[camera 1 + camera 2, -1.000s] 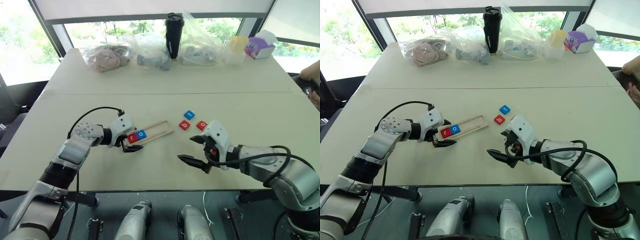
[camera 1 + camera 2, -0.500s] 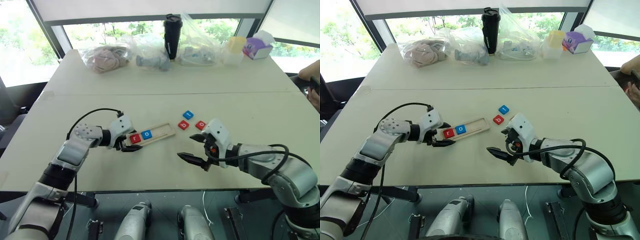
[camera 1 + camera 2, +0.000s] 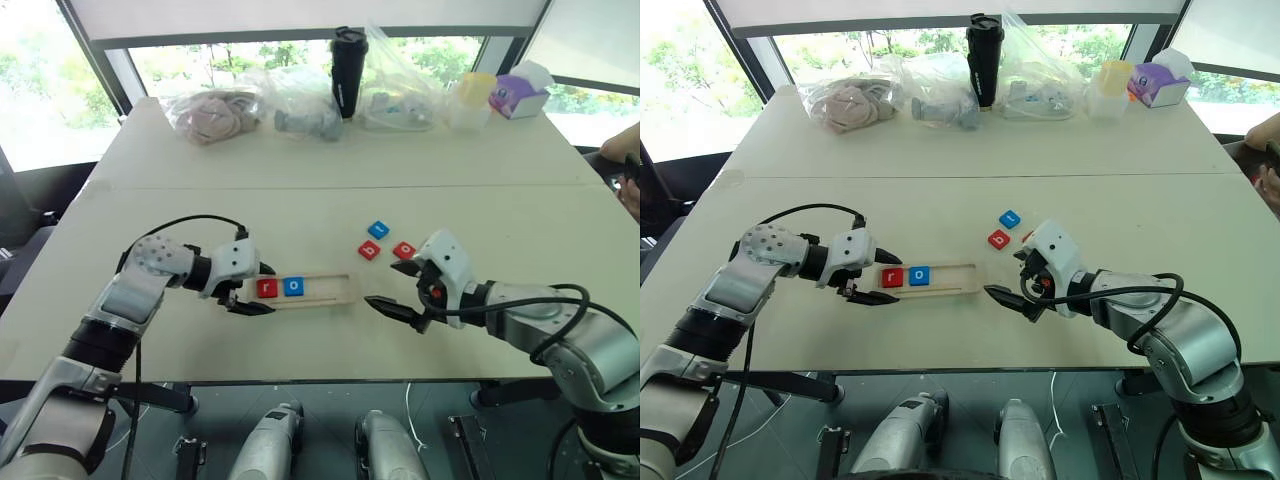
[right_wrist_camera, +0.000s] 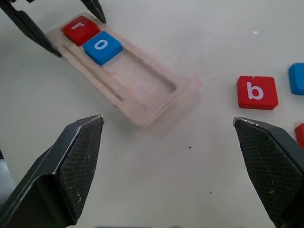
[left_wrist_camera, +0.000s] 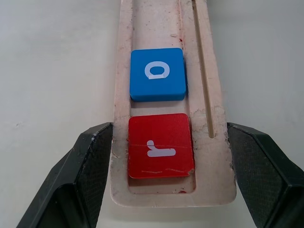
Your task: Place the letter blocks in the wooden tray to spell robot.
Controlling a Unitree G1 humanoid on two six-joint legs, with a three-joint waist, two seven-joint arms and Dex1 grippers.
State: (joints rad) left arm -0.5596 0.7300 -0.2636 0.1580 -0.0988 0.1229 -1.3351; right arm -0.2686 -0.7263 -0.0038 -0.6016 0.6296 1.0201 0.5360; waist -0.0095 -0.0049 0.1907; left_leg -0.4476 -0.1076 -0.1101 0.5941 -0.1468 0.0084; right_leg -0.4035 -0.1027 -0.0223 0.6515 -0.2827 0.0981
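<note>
Wooden tray [image 3: 318, 291] clamped at its "r" end by left gripper [image 3: 243, 291], running lengthwise toward wide-open right gripper [image 3: 402, 292], with red "b" block [image 3: 369, 250] just beyond, nearer the right.

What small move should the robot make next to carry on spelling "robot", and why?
Probably the open right gripper should reach over the red b tile to pick it up. The wooden tray holds the red r and blue o, the slot after them is bare, and the left gripper clamps the tray's end, steadying it.
</note>
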